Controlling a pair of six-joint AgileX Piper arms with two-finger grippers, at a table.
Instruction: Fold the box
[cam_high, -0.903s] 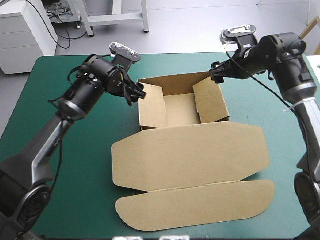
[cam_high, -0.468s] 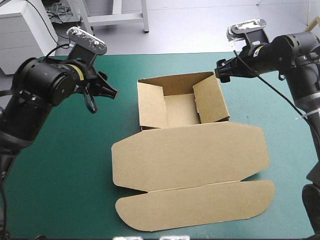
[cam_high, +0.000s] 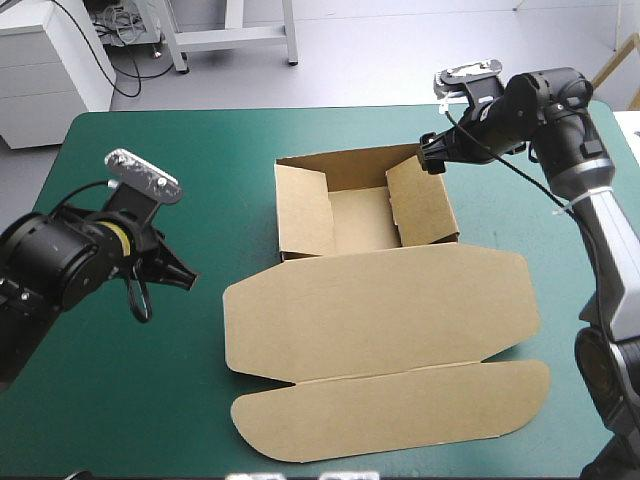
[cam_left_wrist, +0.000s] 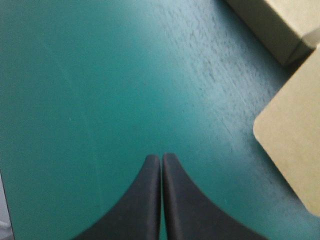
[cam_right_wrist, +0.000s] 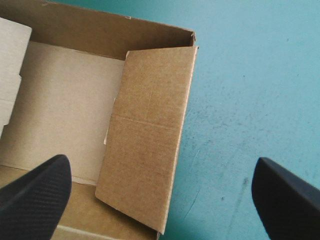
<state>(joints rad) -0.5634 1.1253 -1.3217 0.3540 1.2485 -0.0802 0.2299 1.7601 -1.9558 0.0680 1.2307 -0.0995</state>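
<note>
The brown box stands mid-table as an open tray, its lid lying flat toward the near edge with the front flap spread out. My left gripper is shut and holds nothing, well to the left of the box above bare cover. In the left wrist view its tips meet in one arch, with a lid corner off to the side. My right gripper hangs open at the tray's far right corner. In the right wrist view the right side wall lies under the spread fingers.
The teal-green cover shows on all sides of the box, widest at the left and at the right. The table's far edge runs just behind the tray.
My left gripper has drawn back from the tray's left wall toward the table's left side and has shut. The right gripper has shifted only slightly and stays open.
</note>
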